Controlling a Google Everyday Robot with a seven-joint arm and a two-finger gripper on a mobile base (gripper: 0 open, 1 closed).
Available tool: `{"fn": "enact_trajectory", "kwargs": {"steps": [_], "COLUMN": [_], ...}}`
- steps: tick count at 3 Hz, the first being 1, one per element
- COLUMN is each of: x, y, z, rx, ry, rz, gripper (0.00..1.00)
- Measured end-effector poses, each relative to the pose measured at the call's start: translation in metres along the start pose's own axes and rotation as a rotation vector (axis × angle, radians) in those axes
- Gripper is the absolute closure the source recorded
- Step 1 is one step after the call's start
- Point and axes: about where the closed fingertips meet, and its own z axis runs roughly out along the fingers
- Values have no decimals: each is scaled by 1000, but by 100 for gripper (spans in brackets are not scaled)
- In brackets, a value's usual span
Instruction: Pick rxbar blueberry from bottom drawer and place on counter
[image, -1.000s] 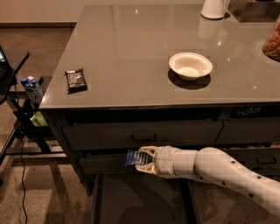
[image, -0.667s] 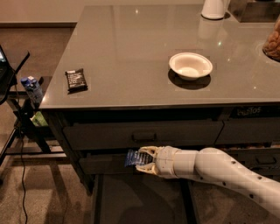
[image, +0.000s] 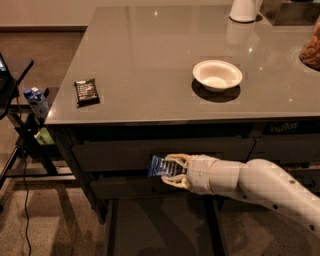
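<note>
**Me:** The gripper (image: 170, 170) first. I have it clenched on the rxbar blueberry (image: 158, 166), one finger over the wrapper and one under it. The blue end sticks out to the left.

**Desk:** Where is that against the cabinet?

**Me:** It is in front of the drawer fronts, below the near edge of the counter (image: 150, 55). It is above the bottom drawer (image: 160, 230), which stands pulled out toward me with a bare floor. The bar touches neither of them.

**Desk:** Any change from a second ago?

**Me:** Yes. The bar and gripper sit higher than they did. Then they were level with the second drawer front (image: 125, 187). Now they are about at the seam between it and the upper drawer front (image: 115, 154). The arm (image: 260, 182) has come up with them and still reaches in from the right. Sideways I see hardly any shift.

**Desk:** Run me across the rest, left to right.

**Me:** At the far left, off the counter, a small bottle (image: 37, 101) with a blue top sits in a dark stand, unmoved. On the counter near its left edge a black-wrapped bar (image: 86, 91) lies flat in the same spot as before. Next comes the held bar, lower down and nearer to me. Right of centre on the counter is a white bowl (image: 217, 75), upright and well apart from the black bar. Its position is unchanged. At the far edge stands a white vessel (image: 244, 9), with only its lower part in view.
</note>
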Motion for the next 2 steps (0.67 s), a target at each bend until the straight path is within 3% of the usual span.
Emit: {"fn": "enact_trajectory", "kwargs": {"steps": [1,2], "x": [-29,-29], "y": [-30,-30], "z": [-28,-28], "rx": [56,56], "ry": [16,16], "rz": [-67,-67], "gripper": [100,100]}}
